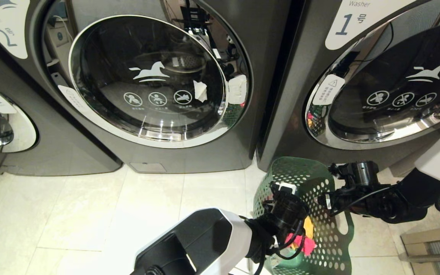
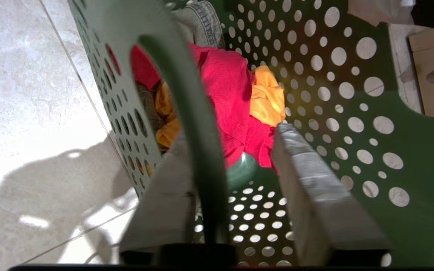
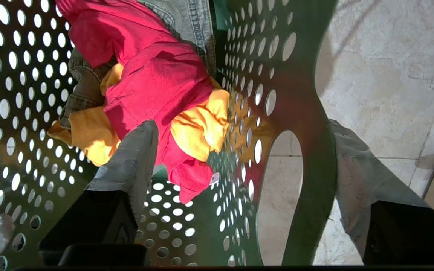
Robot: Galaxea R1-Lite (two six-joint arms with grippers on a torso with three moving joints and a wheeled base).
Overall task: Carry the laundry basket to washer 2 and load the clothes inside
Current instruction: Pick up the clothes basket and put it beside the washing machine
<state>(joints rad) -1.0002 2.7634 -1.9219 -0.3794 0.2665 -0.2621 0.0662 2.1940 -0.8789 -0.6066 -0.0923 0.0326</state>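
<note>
Laundry basket (image 1: 321,214): set on pale floor tiles (image 1: 90,214) before the gap between washer 2 (image 1: 147,80) and the "1" machine (image 1: 380,76). Probably light, stiff but springy plastic, best taken at opposite rims. Clothes (image 3: 156,86) soft, snag-prone. Left gripper (image 2: 239,195) and right gripper (image 3: 236,177) each straddling a wall, jaws parted, not clamped. Tiles glossy.

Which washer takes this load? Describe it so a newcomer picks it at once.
Start at the row of dark grey front-loading machines along the tiled floor, behind the laundry basket. Take washer 2, the one in the middle of the head view with its round chrome-rimmed door shut. Its white corner label reads 2, while the machine on its right reads 1.
</note>
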